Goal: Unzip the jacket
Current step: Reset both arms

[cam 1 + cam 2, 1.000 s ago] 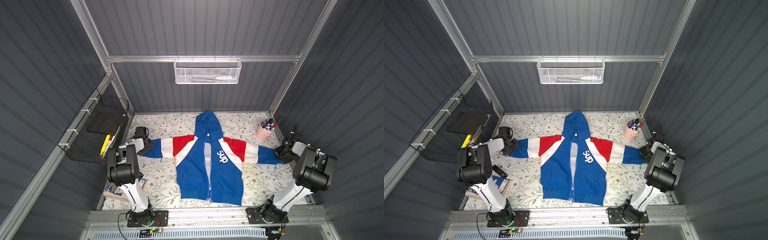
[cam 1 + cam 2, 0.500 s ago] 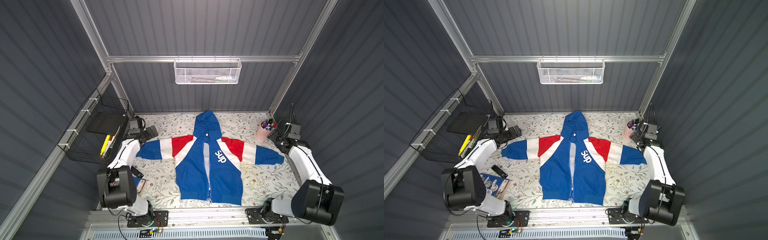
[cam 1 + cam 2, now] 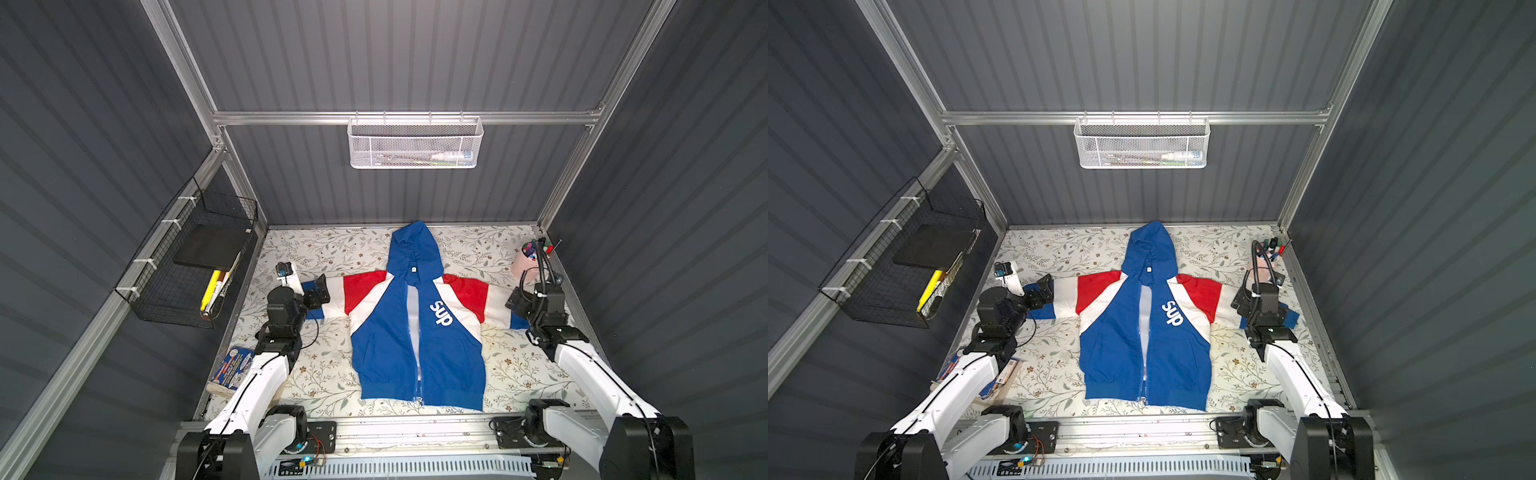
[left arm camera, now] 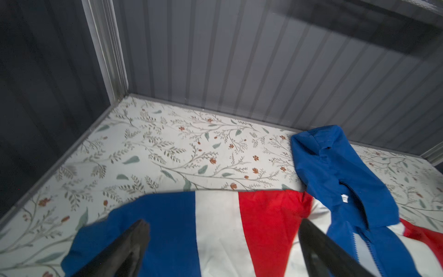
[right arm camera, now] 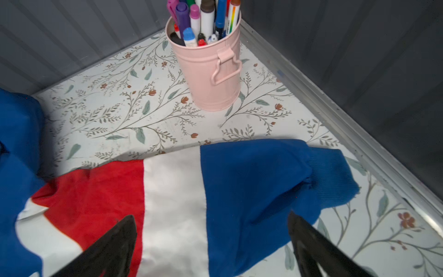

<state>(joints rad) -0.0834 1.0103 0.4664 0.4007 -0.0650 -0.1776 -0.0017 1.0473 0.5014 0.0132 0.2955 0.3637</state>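
Observation:
The blue jacket (image 3: 386, 340) (image 3: 1113, 345) lies flat on its back on the floral table, hood toward the back wall, both sleeves spread sideways. Its front edges stand a little apart, with a white strip between them down to the hem. At the hem end of the zipper (image 3: 1143, 401) a small metal piece shows. My left gripper (image 3: 320, 291) (image 4: 223, 223) hovers open over the left sleeve's blue and white bands, holding nothing. My right gripper (image 3: 515, 301) (image 5: 211, 217) hovers open over the right sleeve near its cuff (image 5: 333, 177), also holding nothing.
A pink bucket of markers (image 3: 525, 262) (image 5: 211, 72) stands in the back right corner, close behind the right gripper. A black wire basket (image 3: 195, 266) hangs on the left wall and a white mesh basket (image 3: 415, 143) on the back wall. A booklet (image 3: 232, 370) lies at front left.
Both grippers were shut at the sleeve ends and now stand open, the sleeves let go. Both arms have swung up and now hang over the sleeves, farther inward.

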